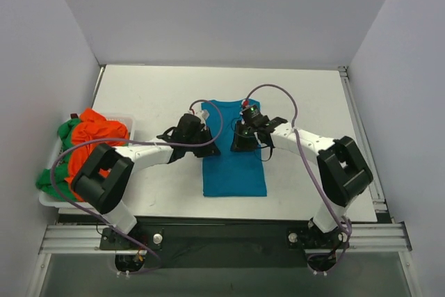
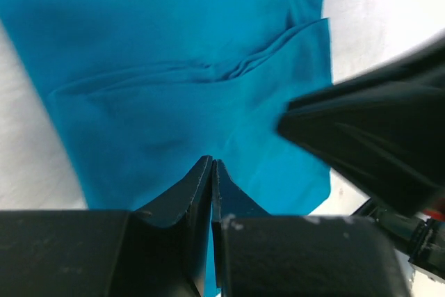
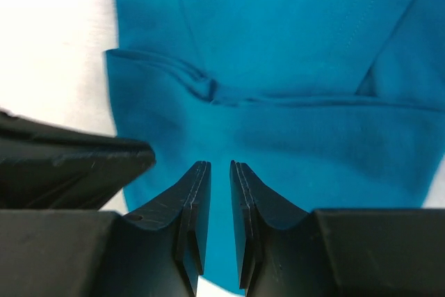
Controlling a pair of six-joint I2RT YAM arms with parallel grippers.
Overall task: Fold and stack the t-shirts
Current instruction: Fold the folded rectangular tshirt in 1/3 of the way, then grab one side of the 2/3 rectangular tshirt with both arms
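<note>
The teal-blue t-shirt [image 1: 234,172] lies on the table as a long narrow strip, its sides folded in, with a creased fold across it [image 2: 208,67] [image 3: 208,88]. Both grippers hover close together over its upper half. My left gripper [image 1: 208,148] [image 2: 211,161] is shut, tips touching, and no cloth shows between them. My right gripper [image 1: 240,145] [image 3: 220,165] stands a narrow gap open, with nothing between its fingers. The orange t-shirt [image 1: 94,137] and the green t-shirt [image 1: 50,180] are bunched in the basket at the left.
A white plastic basket [image 1: 49,200] sits at the table's left edge. White walls close in the back and both sides. Each wrist view shows the other gripper as a dark shape at its side [image 2: 361,137] [image 3: 69,165].
</note>
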